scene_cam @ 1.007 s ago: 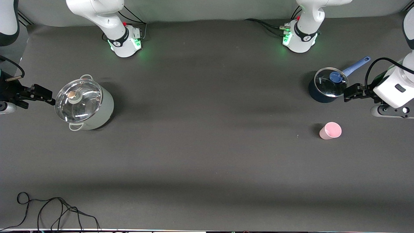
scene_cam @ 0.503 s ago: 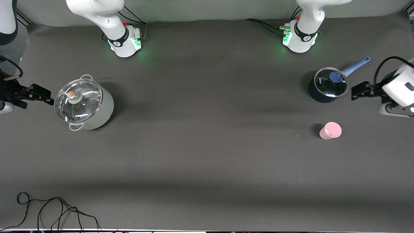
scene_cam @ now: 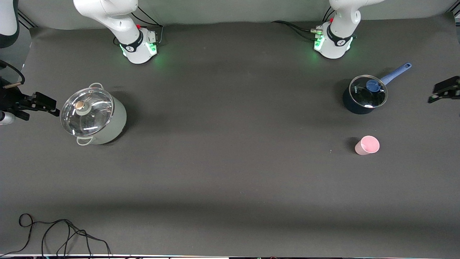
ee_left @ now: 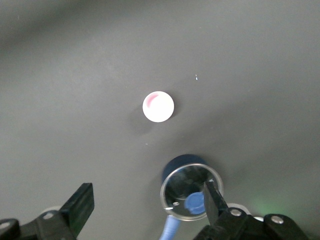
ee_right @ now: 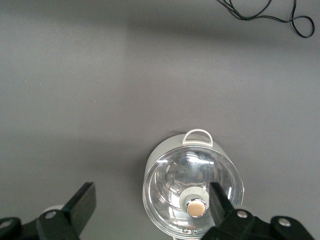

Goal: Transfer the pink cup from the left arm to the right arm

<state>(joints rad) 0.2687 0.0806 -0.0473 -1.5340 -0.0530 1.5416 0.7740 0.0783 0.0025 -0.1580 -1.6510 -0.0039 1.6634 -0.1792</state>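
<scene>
Toward the left arm's end of the worktop (scene_cam: 230,172), the pink cup (scene_cam: 367,145) stands upright on the dark cover with its mouth up, alone and untouched. It is nearer the front camera than the small dark blue saucepan (scene_cam: 363,95), which carries a glass lid with a blue knob and a blue handle pointing toward the worktop's corner by the left arm's base. Cup and saucepan stand near each other but apart.

The left claw (scene_cam: 445,90) is up in the air at the worktop's edge at the left arm's end, beside the saucepan and well clear of the cup. In the left wrist view its two black fingers (ee_left: 80,205) stand wide apart, holding nothing, with the cup (ee_left: 158,107) and the saucepan (ee_left: 191,187) seen on the cover below between them.

At the right arm's end of the worktop, a large pale green pot (scene_cam: 94,117) with a glass lid and two loop handles stands near that edge. The right claw (scene_cam: 39,104) waits just beside the pot at the worktop's edge. In the right wrist view its fingers (ee_right: 82,202) are likewise spread wide and empty, with the pot (ee_right: 192,187) below.

A loose black cable (scene_cam: 61,232) lies coiled at the worktop's corner nearest the front camera at the right arm's end.
</scene>
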